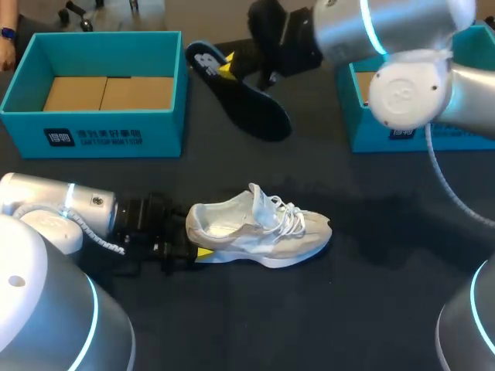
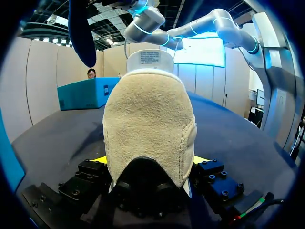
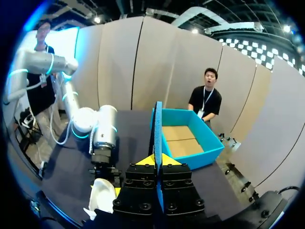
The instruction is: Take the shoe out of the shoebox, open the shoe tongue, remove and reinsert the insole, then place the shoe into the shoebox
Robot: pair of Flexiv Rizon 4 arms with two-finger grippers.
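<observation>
Head view: the left gripper (image 1: 195,241) pinches the heel of the white-and-beige laced sneaker (image 1: 259,228), already out on the black table (image 1: 371,294). Farther off, the right gripper (image 3: 157,161) clamps the removed black foam insole (image 1: 247,100) aloft. Judging by this, reinsertion and boxing in the teal cardboard shoebox (image 1: 93,135) remain.

The shoe (image 1: 259,232) looks like pale mesh cloth over a smooth, whitish rubbery sole. Its heel (image 2: 150,124) is rough, napped suede. The insole (image 1: 240,93) is matt black, perhaps foam, though that's hard to tell from here. The box (image 1: 100,131) is teal card with a slight sheen, its floor plain brown card. The surface (image 1: 363,309) is dark and matt. The arms (image 1: 387,31) have smooth, satin-silver shells.
</observation>
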